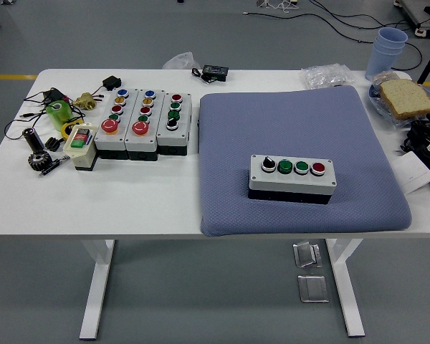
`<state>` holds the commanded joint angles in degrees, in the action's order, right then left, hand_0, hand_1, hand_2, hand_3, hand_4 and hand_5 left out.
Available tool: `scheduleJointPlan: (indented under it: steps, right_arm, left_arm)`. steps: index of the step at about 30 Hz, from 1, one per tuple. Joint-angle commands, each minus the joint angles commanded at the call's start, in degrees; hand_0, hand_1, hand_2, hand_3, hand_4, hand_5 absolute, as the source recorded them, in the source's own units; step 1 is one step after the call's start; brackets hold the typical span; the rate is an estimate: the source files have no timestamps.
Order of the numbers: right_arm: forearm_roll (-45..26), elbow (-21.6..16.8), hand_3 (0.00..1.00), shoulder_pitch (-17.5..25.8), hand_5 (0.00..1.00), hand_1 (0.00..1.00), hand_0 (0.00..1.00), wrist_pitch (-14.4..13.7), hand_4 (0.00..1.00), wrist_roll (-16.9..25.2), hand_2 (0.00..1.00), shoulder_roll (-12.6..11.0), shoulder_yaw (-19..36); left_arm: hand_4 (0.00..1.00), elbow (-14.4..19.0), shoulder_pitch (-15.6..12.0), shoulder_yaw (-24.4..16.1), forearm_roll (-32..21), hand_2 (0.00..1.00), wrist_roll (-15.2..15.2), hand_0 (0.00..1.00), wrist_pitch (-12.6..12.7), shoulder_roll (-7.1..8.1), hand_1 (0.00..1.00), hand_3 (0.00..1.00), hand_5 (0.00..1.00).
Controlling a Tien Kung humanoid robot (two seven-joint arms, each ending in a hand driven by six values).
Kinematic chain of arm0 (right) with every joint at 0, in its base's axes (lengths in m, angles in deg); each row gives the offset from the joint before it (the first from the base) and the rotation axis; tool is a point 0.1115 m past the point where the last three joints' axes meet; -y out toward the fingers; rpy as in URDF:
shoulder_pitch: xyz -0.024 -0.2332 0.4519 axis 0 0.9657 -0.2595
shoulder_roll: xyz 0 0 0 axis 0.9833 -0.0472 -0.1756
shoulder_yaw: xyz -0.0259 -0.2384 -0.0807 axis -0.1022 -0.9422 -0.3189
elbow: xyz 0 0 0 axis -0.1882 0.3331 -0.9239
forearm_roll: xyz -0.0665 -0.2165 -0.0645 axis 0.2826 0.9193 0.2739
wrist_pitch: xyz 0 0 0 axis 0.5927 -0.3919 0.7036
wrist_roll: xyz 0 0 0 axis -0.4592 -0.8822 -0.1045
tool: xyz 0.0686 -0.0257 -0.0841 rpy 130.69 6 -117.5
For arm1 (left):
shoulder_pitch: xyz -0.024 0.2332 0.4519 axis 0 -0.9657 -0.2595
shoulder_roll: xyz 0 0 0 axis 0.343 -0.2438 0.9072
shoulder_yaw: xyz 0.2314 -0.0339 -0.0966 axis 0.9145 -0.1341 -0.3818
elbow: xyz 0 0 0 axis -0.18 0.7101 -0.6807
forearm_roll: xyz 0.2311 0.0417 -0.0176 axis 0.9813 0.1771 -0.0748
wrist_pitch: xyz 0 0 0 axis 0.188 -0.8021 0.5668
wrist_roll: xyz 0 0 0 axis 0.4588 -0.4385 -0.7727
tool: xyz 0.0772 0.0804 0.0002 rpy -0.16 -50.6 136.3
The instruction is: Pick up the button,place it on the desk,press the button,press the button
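Observation:
A grey button box [292,178] lies on the blue padded mat [301,115], near the mat's front edge. Its top carries a black selector knob [269,164], two green buttons [285,167] and a red button [318,168]. Only part of my right hand [426,138] shows at the right edge of the table, well to the right of the box and apart from it. Nothing is visibly held by it. The left arm is out of the picture.
Three more button boxes [142,123] and a small switch box [79,143] stand at the left with cables, green tape [57,112] and a gear [38,161]. At the back right are a bread slice [406,97], stacked blue cups [388,50] and a plastic bag [328,74].

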<state>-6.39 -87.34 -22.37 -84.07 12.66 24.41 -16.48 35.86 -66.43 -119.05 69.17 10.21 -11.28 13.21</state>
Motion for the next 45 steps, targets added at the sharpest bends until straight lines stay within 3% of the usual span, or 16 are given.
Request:
scheduleJointPlan:
  steps: [8,16,45]
  right_arm:
    - [5.85,0.23,0.768,0.24,0.689,0.743,0.824,-0.25,0.753,-4.29,0.771,0.24,1.59]
    - [6.38,-0.05,0.716,0.48,0.674,0.721,0.787,0.72,0.752,-5.52,0.725,0.13,3.25]
    - [7.96,-0.29,0.702,0.49,0.657,0.713,0.769,2.79,0.758,-8.6,0.718,-0.27,4.97]
  left_arm:
    - [0.25,0.0,0.27,0.02,0.07,0.417,-0.06,0.53,-0.05,0.0,0.419,0.428,0.503]
    - [0.252,0.0,0.35,0.08,-0.19,0.416,-0.03,0.529,-0.02,0.0,0.419,0.428,0.503]
    - [0.253,0.0,0.38,0.51,-0.57,0.417,0.07,0.53,-0.16,0.0,0.419,0.428,0.502]
